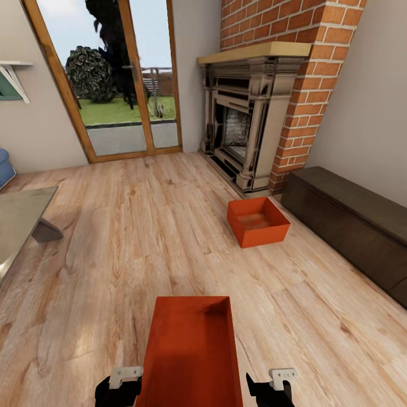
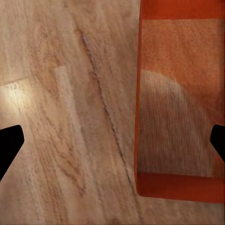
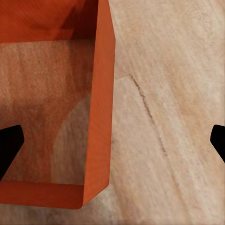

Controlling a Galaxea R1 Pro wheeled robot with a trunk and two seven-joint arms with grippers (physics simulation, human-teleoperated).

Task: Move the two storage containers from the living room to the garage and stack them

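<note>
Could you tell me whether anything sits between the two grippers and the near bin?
Nothing visible does. The near bin lies on the wood floor directly between the left gripper and right gripper. Both wrist views show each gripper open, straddling a side wall of the bin.

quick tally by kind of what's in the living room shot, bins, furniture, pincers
orange-red storage containers: 2 (near one between the pincers, far one by the fireplace)
dark brown bench: 1
fireplace: 1
grey table: 1
pincers: 2 (left pincer, right pincer)
total: 7
</note>
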